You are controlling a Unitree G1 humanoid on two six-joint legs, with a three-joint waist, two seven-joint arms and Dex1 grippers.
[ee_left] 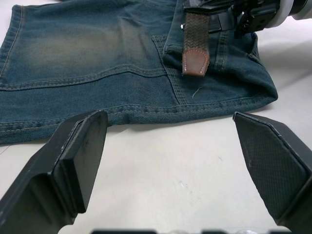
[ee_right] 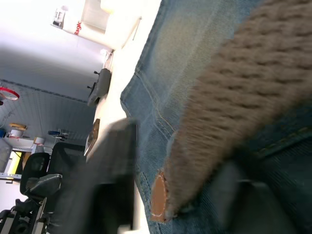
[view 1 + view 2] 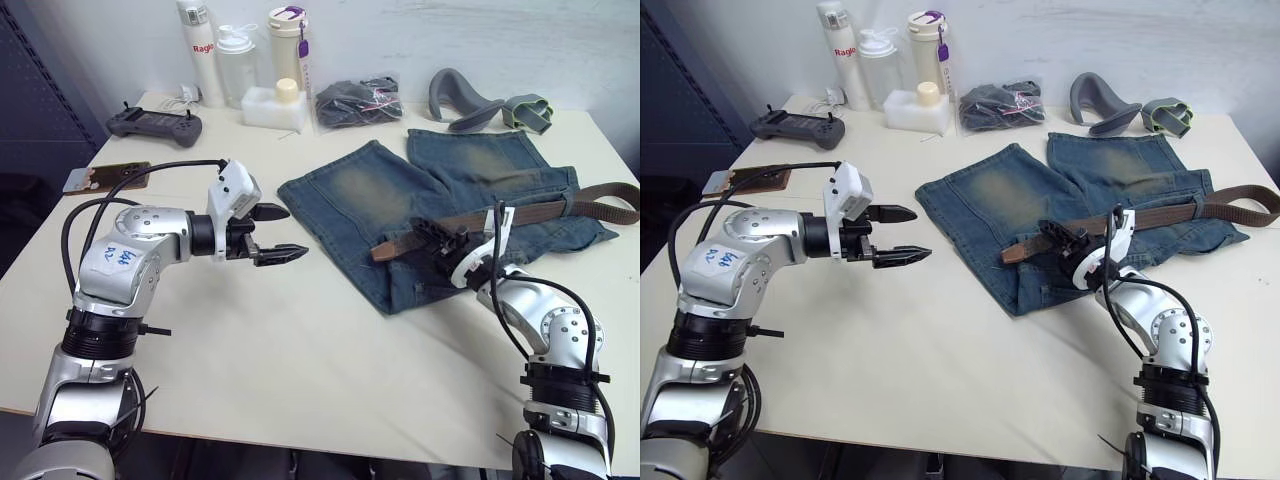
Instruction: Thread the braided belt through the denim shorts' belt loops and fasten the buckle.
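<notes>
One pair of denim shorts (image 3: 440, 215) lies flat on the white worktop (image 3: 300, 350), toward its right edge, legs pointing at the far edge and waistband toward the near one. A single braided belt (image 3: 530, 213) runs along that waistband, its long axis crossing the worktop from side to side; the plain brown tip (image 1: 196, 63) points toward the left edge and rests on the denim, while the other end curls back near the right edge. The buckle and the belt loops cannot be made out. The right gripper (image 3: 437, 243) sits on the strap just behind the tip, its two black fingers closing on the braided belt. The left gripper (image 3: 268, 233) hovers above bare worktop, just beside the shorts' left leg, aimed at the tip, jaws wide apart with nothing between them. Along the far edge stand three bottles (image 3: 240, 60), one bagged dark bundle (image 3: 358, 100) and one black controller (image 3: 155, 125).
</notes>
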